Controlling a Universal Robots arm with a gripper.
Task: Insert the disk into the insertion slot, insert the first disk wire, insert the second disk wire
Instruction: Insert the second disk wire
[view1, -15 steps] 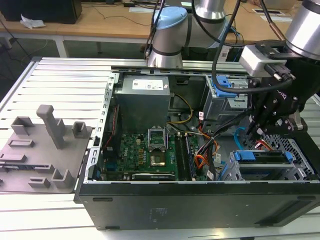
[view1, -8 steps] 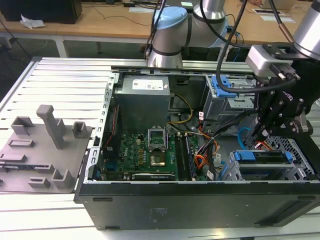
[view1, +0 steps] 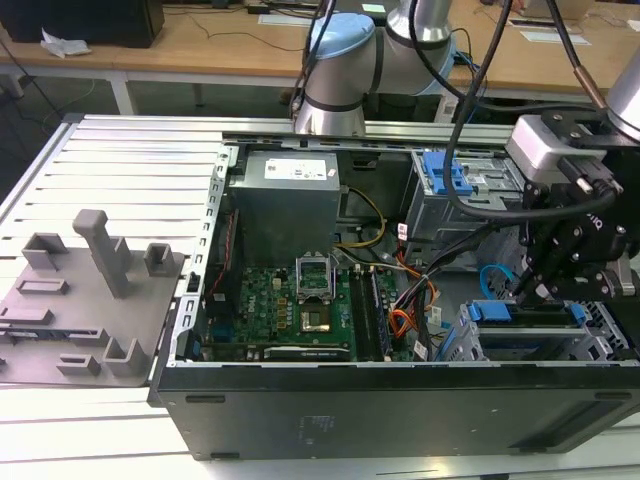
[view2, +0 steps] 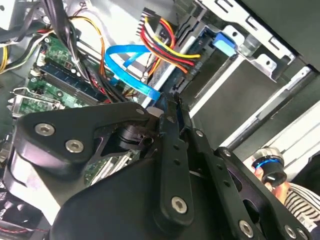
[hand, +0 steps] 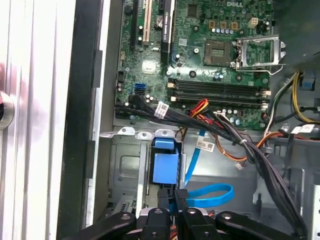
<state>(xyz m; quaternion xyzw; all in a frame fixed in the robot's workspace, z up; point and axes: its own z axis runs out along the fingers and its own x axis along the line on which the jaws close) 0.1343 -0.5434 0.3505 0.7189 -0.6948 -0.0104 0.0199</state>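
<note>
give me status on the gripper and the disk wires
Gripper low in the case at the blue disk frame, fingers close together. Blue wire looped loose beside it. Orange/red wire bundle crowding the drive bay.

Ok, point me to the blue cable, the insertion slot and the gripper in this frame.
second disk wire (hand: 212, 195): first wrist view, on the loop's flat blue band.
insertion slot (view1: 530, 343): exterior view, on the silver cage's top.
gripper (hand: 178, 197): first wrist view, between its black fingertips.

Even overhead room light, dim inside the case, with close dark linkages softly blurred.
</note>
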